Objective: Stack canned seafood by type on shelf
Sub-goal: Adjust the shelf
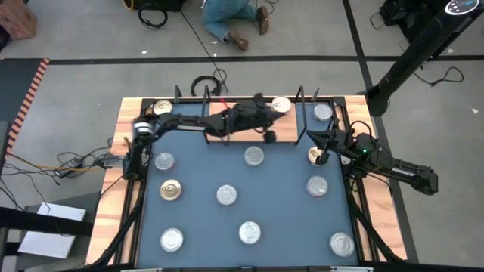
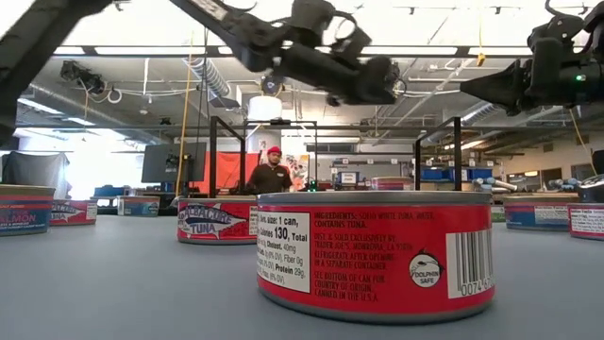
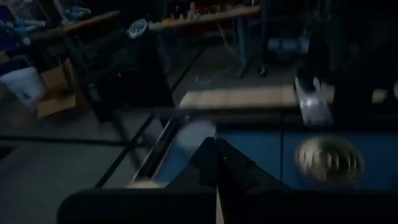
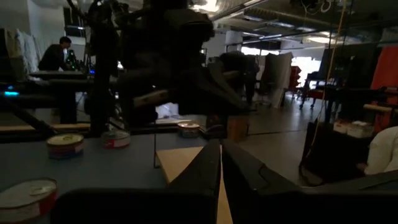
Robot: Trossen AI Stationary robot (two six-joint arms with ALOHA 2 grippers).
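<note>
Low view, nearest: red-labelled tuna tin (image 2: 376, 253) standing upright on blue worktop (image 2: 123, 293), more canned seafood (image 2: 217, 222) behind it. High view, front to back: about nine silver-lidded tins (image 1: 250, 232) scattered across the worktop, well apart from each other. Farther back, right gripper (image 1: 311, 136) near the worktop's right edge, jaws closed, empty, just beside a gold-lidded tin (image 1: 318, 156). Farthest, wooden shelf (image 1: 249, 121) along the back edge, carrying a tin at its right end; left gripper (image 1: 270, 136) over its front edge, jaws shut, holding nothing.
</note>
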